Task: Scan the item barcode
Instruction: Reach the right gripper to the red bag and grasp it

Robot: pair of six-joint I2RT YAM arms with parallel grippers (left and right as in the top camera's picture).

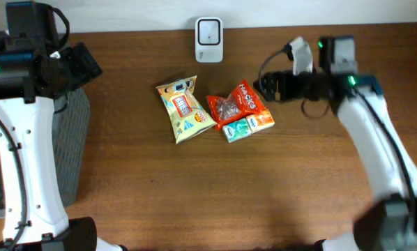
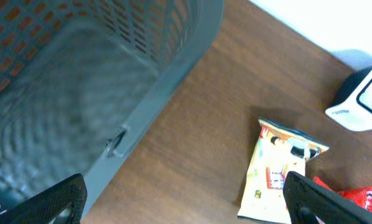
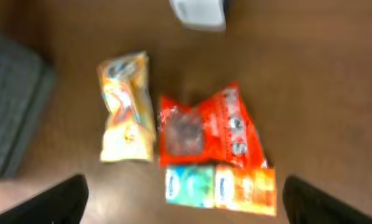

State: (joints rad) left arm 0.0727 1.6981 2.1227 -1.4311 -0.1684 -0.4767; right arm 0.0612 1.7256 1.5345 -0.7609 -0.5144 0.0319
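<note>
Plainly, left fingers [image 2: 49, 202] and right fingers [image 3: 52, 200] stand wide apart, empty; lettering on the red bag [image 1: 238, 103] reads HACKS.

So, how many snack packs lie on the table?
4. A yellow bag left of centre, a red bag right of it, a teal pack and an orange pack side by side at the red bag's near edge. Nothing seems hidden.

A brown wooden counter [image 1: 264, 188] is being shown carrying a white scanner [image 1: 209, 40]. In front of the scanner, a yellow snack bag [image 1: 183, 109], red snack bag [image 1: 238, 103] and green-and-orange packet [image 1: 249, 126] are being supported. A grey basket [image 1: 72, 139] is being borne far to its left.
</note>
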